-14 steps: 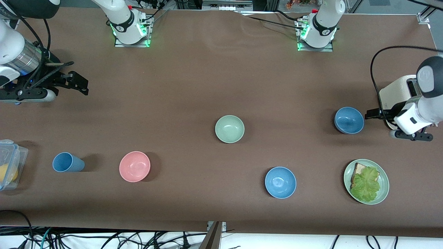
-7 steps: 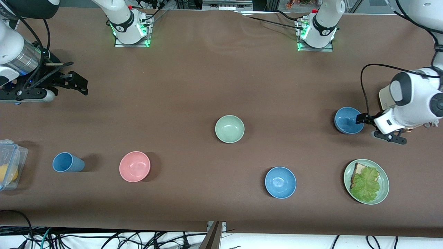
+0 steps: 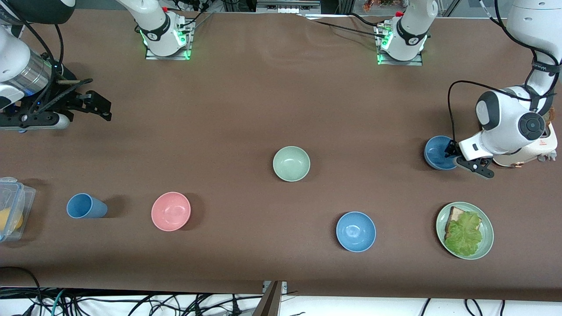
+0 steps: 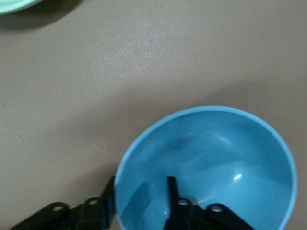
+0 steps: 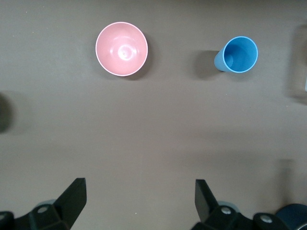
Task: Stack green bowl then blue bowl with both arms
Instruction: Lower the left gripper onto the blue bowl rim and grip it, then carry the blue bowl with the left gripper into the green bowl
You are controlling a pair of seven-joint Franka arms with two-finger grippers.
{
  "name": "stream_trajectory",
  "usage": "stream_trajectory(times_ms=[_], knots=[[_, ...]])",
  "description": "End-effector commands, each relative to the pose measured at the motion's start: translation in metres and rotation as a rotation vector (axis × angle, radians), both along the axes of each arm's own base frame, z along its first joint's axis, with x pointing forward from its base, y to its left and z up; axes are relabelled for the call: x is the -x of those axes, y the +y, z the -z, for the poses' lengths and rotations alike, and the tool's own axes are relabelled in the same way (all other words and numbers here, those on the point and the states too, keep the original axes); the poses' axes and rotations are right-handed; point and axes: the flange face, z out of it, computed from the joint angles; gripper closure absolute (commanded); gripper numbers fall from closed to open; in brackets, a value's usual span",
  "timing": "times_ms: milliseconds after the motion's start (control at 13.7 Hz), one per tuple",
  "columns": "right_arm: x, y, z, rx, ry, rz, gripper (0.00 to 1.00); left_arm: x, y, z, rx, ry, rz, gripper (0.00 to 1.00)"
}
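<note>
Left gripper point(image 4: 140, 203) jaws straddle blue bowl point(image 3: 437, 151) rim.

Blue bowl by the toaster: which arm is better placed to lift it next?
Left. The left gripper already straddles the blue bowl's rim, one finger inside. The right gripper waits open at the right arm's end of the table.

I see open brown table all around the green bowl point(image 3: 291, 163), so a gripper can reach it from any side. Nearer the camera, the glossier blue bowl point(image 3: 355, 231), pink bowl point(image 3: 171, 211) and blue cup point(image 3: 85, 206) stand well apart, with passable gaps between.
</note>
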Motion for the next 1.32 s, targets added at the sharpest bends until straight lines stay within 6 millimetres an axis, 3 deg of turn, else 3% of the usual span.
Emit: stream_trajectory(times_ms=[0,146,366,439,585,659,878,1098,1244], knots=[[0.0,-0.003,-0.005,0.0,0.007,0.004,0.0,-0.003,0.004,-0.006,-0.008,-0.011,0.042,1.0],[0.0,-0.003,-0.005,0.0,0.007,0.004,0.0,-0.007,0.004,-0.018,-0.01,-0.029,0.079,1.0],[0.0,-0.003,-0.005,0.0,0.005,0.004,0.0,-0.03,-0.008,-0.058,0.009,0.021,0.11,1.0],[0.0,-0.003,-0.005,0.0,0.005,0.004,0.0,-0.041,-0.022,-0.077,0.021,0.05,0.122,1.0],[0.0,-0.002,-0.005,0.0,0.005,0.004,0.0,-0.067,-0.068,-0.123,0.045,0.101,0.134,1.0],[0.0,-0.002,-0.005,0.0,0.005,0.004,0.0,-0.075,-0.093,-0.139,0.045,0.119,0.089,1.0],[0.0,0.001,-0.005,0.0,0.005,-0.001,0.0,-0.08,-0.205,-0.167,0.038,0.11,-0.003,1.0],[0.0,0.002,-0.005,0.0,0.005,0.001,0.0,-0.061,-0.346,-0.15,0.06,0.167,-0.154,1.0],[0.0,0.002,-0.006,0.0,0.003,0.002,0.0,-0.064,-0.421,-0.141,0.062,0.166,-0.259,1.0]])
